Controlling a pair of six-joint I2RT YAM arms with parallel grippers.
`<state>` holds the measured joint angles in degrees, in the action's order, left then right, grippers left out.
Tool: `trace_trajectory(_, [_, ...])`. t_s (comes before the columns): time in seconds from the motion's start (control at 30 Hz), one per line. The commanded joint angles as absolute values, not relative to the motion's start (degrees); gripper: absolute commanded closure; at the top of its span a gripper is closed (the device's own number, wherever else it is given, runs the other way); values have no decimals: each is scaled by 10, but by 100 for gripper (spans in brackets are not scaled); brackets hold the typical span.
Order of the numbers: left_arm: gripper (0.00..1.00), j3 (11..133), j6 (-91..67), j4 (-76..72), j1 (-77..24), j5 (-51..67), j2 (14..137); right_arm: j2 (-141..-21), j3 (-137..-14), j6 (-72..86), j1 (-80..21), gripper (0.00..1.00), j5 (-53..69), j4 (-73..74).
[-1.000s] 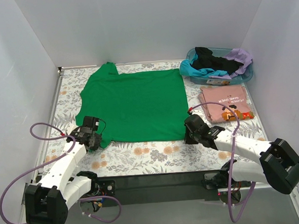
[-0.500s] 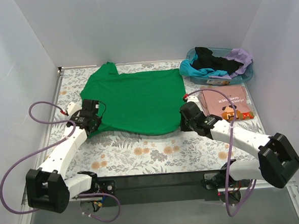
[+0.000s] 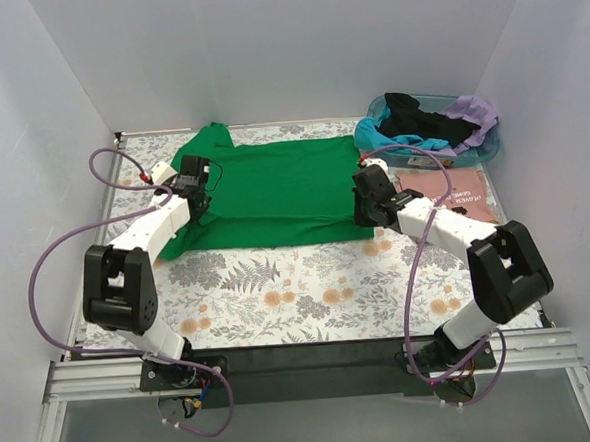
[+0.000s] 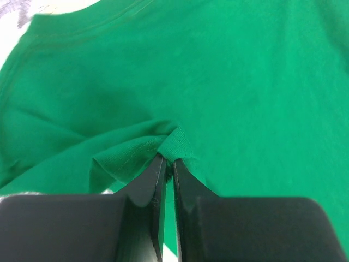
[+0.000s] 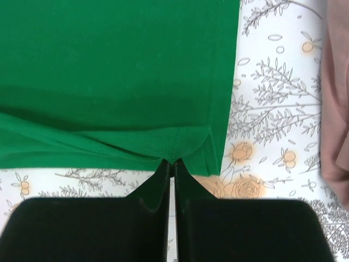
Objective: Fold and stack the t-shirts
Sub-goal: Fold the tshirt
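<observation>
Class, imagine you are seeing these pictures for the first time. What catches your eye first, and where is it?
The green shirt stands out first, spread across the middle of the floral table with its near hem doubled over the body. The left end effector and right end effector each pinch that hem, one at each side. At far right a blue basket holds more clothes, with a pink shirt just in front.
</observation>
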<state>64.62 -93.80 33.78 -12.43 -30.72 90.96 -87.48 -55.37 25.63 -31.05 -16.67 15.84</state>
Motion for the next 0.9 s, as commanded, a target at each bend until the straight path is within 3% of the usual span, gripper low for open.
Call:
trace_trajectory(0.0, [100,689,-905,303,-117,-334,941,-905,-598,227,-293,99,-149,156])
trace_trajectory(0.27, [99,770,-836,257,-99,-324,1046,-974,-665,200,-265,99,-119,157])
trace_trajectory(0.3, [88,777,-820,253,-96,-324,1057,-989,-672,199,-262,98,-117,157])
trace_trajectory(0.33, [56,788,-809,251,-93,-323,1072,-997,-680,200,-255,95,-111,162])
trace_trajectory(0.37, [43,812,-801,251,-91,-323,1084,-1004,-696,200,-251,93,-106,162])
trace_trajectory(0.43, [7,844,-773,255,-79,-330,1121,-1026,-714,199,-238,76,-107,167])
trace_trajectory(0.47, [3,886,-764,257,-73,-324,1134,-1034,-736,200,-235,68,-111,178])
trace_trajectory(0.5, [2,909,-761,265,-61,-307,1158,-1041,-744,200,-230,55,-113,182])
trace_trajectory(0.57, [2,981,-777,327,-52,-291,1175,-1041,-758,193,-227,43,-120,200])
trace_trajectory(0.63, [2,982,-787,351,-52,-273,1160,-1017,-747,192,-228,20,-109,203])
trace_trajectory(0.67, [2,970,-791,348,-52,-261,1146,-1008,-741,192,-228,2,-104,203])
trace_trajectory(0.87, [2,772,-798,259,-52,-167,993,-924,-645,164,-258,2,-39,164])
